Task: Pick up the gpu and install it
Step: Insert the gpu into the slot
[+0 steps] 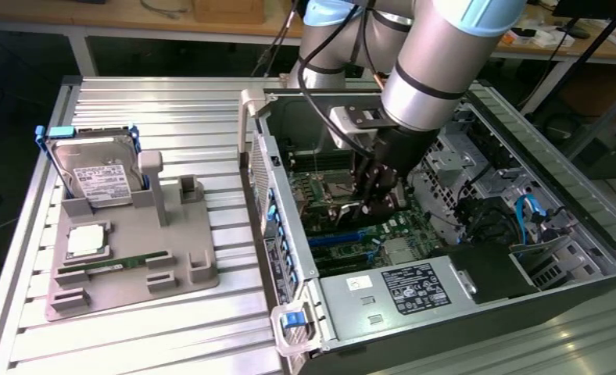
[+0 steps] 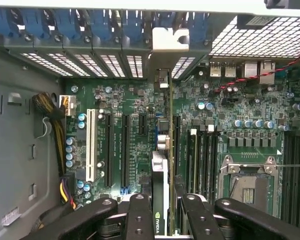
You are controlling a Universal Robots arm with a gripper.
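Claw [image 2: 160,202] is down inside the open computer case [image 1: 558,258], clenched on the gpu [image 2: 160,175], which it holds edge-on between its fingers [image 2: 139,215], the card running forward from the grip toward the rear wall of the case. In the exterior view the claw [image 1: 376,195] hangs just above the motherboard [image 2: 230,100], well apart from the grey fixture [image 1: 193,273] on the desk [image 1: 162,101] where the hard drive [image 1: 99,176] and the memory stick [image 1: 115,266] sit.

Judging by this, the step in hand is lining the card up with its slot and seating it. The card hides the board directly beneath the claw, so I cannot tell whether its edge has met a slot. To 1 side of the claw lie 2 long black slots [image 2: 125,150] and 1 white slot [image 2: 91,145]; to the other side lie the memory slots [image 2: 200,155] and the CPU socket [image 2: 250,185].

Doing it well calls for keeping the card parallel to those slots and upright, not tilted. Its far metal end should meet the matching vent opening [image 2: 135,65] ahead of the claw. Pressure should go straight down and evenly, since a skewed push could bind the connector or scrape nearby capacitors.
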